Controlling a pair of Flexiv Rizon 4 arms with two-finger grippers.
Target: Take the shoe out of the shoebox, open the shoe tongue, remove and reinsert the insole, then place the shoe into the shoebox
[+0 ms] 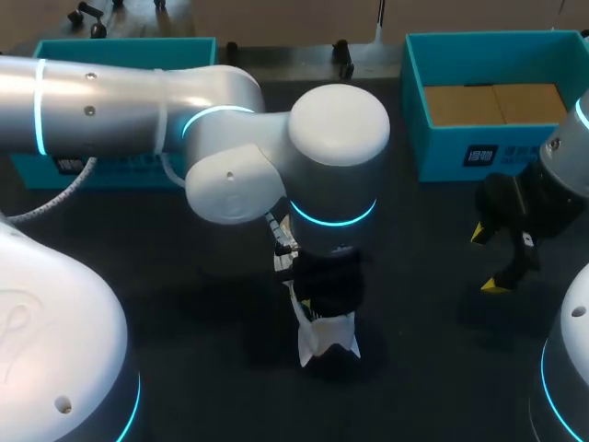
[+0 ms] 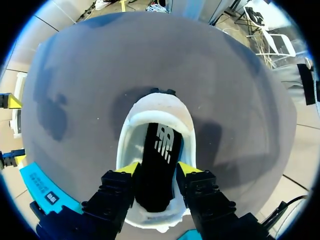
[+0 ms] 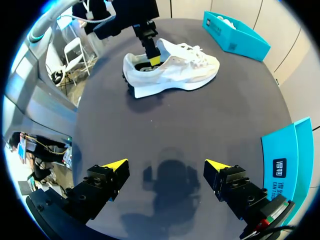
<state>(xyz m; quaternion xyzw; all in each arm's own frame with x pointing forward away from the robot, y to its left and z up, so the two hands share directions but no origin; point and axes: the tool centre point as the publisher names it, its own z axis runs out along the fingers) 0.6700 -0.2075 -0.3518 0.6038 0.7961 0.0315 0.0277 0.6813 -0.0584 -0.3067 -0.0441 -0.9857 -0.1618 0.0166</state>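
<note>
The white shoe (image 1: 329, 343) lies on the dark table near the middle, its heel opening facing my left wrist camera (image 2: 150, 107). My left gripper (image 2: 159, 169) reaches down into that opening. Its yellow tips press both edges of the black insole (image 2: 157, 150), which bears a white logo. From the right wrist view the shoe (image 3: 180, 72) rests on its sole, with the left gripper (image 3: 151, 55) dipping into the heel. My right gripper (image 1: 488, 261) hangs open at the right, away from the shoe, nothing between its fingers (image 3: 166, 167).
A teal shoebox (image 1: 442, 157) with brown cardboard inside stands at the back right. Another teal box (image 1: 120, 46) sits at the back left, partly behind my left arm. Bare dark table lies between the shoe and the right gripper.
</note>
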